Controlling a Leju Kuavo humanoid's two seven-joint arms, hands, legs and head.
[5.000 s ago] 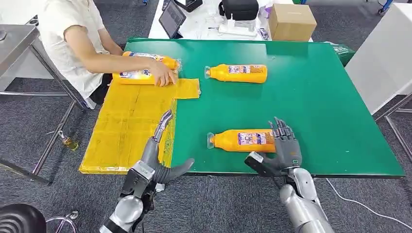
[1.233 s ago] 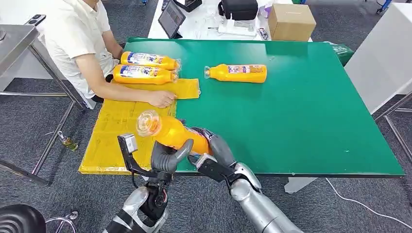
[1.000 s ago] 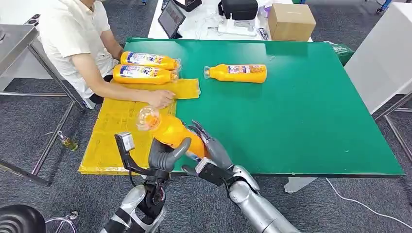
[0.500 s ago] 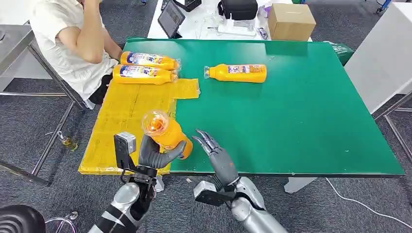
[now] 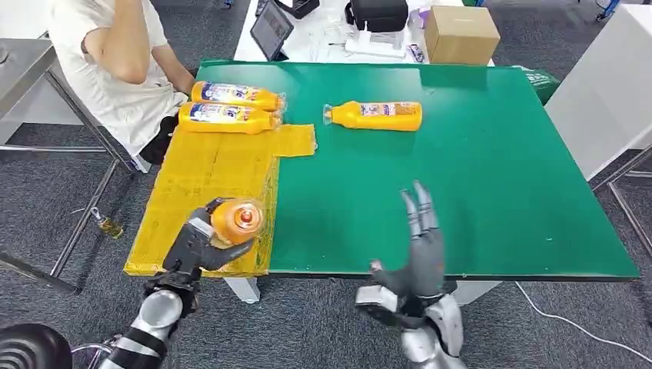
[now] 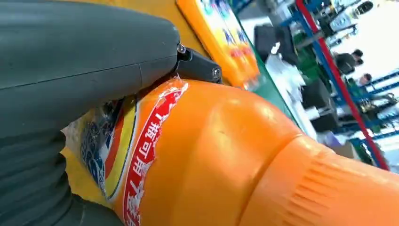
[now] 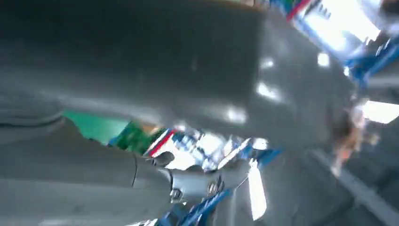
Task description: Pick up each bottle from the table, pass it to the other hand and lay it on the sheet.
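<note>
Orange plastic is wrapped by the left hand: the held bottle is gripped round its labelled body, its cap end tipped up toward the head camera, so that it is seen nearly end-on. In the left wrist view the thumb is pressed across the label of the bottle, and the grip looks full rather than a fingertip pinch. The bottle is carried over the near end of the yellow sheet, just inside that sheet's near edge. The right hand is raised well apart on the other side, over the near edge of the green table, fingers spread and nothing held.

The step in hand is judged to be the laying down. For this to be done well, the bottle should be turned from its tipped pose until it lies flat, lengthwise like the two laid bottles at the far end of the sheet, beyond the left hand. It should be lowered until its side touches the sheet before the fingers are eased off, since a round bottle let go early may roll off the near edge. One more bottle lies on the green surface, far beyond the right hand, and is left for a later round
</note>
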